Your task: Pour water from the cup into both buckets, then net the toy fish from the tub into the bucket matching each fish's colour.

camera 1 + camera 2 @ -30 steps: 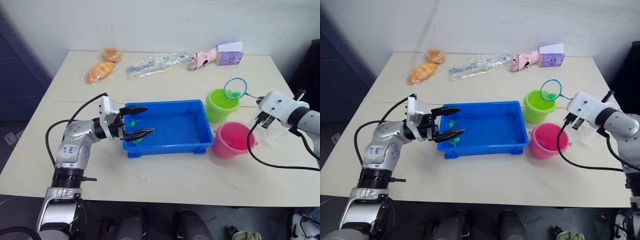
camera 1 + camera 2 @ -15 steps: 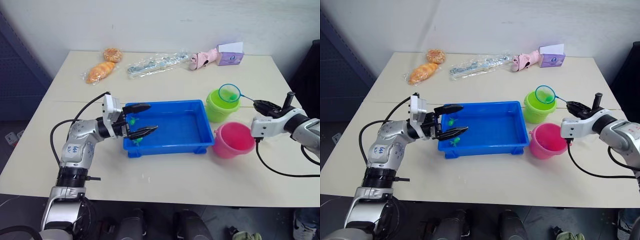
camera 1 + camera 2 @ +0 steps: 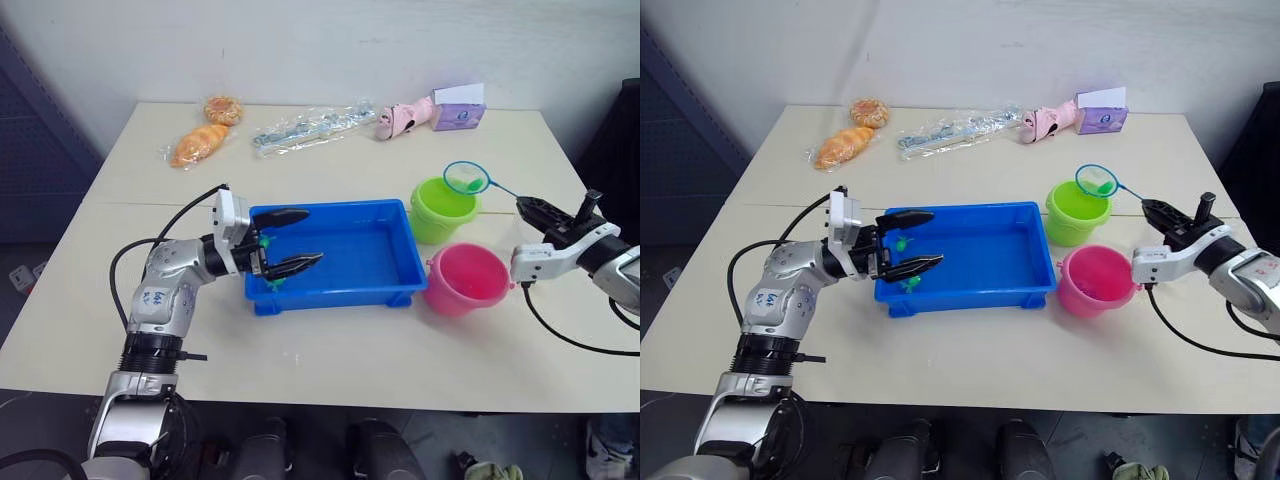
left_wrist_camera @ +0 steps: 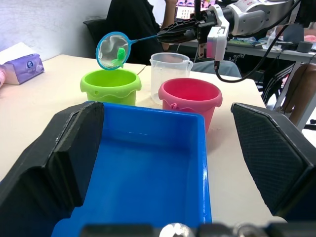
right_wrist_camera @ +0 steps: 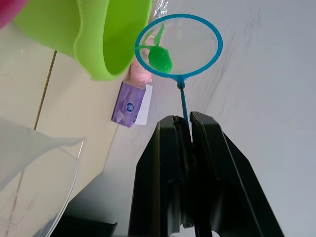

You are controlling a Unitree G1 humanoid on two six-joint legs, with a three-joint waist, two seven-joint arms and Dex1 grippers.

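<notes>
- right wrist view shows the right gripper (image 5: 186, 129) pinching the net (image 5: 178, 45) by its thin handle, a green fish (image 5: 159, 58) in the mesh, hoop hanging over the green bucket (image 3: 444, 208) at about 2 o'clock from the tub (image 3: 395, 290).
- net looks light and whippy; a grip low on the handle would likely let the hoop sway.
- left gripper (image 3: 290, 243) has fingers spread over the tub's 9 o'clock end, holding nothing.
- cup (image 4: 169, 71) sits behind the pink bucket (image 3: 466, 279); water levels are hard to make out.

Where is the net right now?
In the left eye view the net is on the right, held by the right hand, its hoop above the green bucket with a green fish inside.
</notes>
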